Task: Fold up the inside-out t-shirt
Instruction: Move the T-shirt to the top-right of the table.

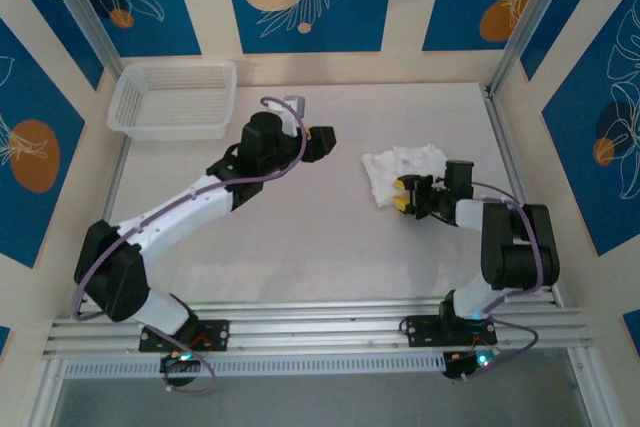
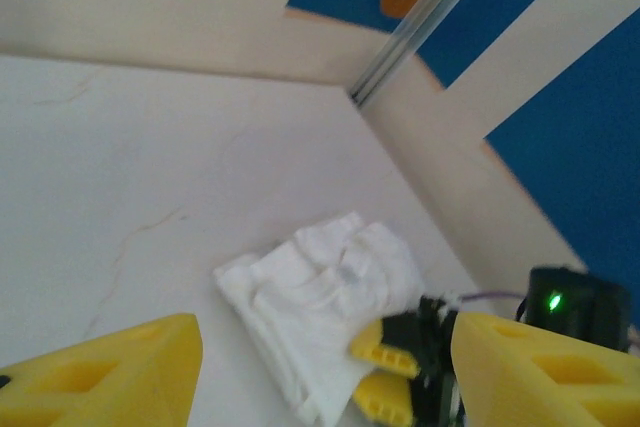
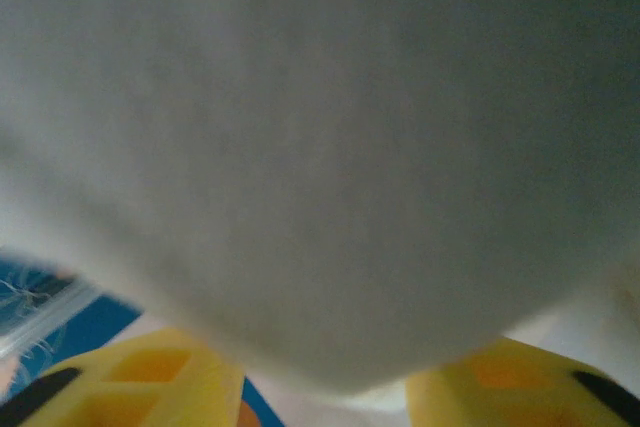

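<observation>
Folded white t-shirt (image 1: 405,169)
We see the left claw (image 1: 328,139) released; right claw (image 1: 408,197) at its edge, grip unclear.

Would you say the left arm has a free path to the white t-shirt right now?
Probably yes: bare table lies between the left hand and the folded t-shirt. Only the right hand, at the shirt's near edge, crowds that side.

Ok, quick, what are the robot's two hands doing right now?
Left gripper: open, holding nothing.
Right gripper: at the t-shirt edge; cannot tell if it grips.
</observation>
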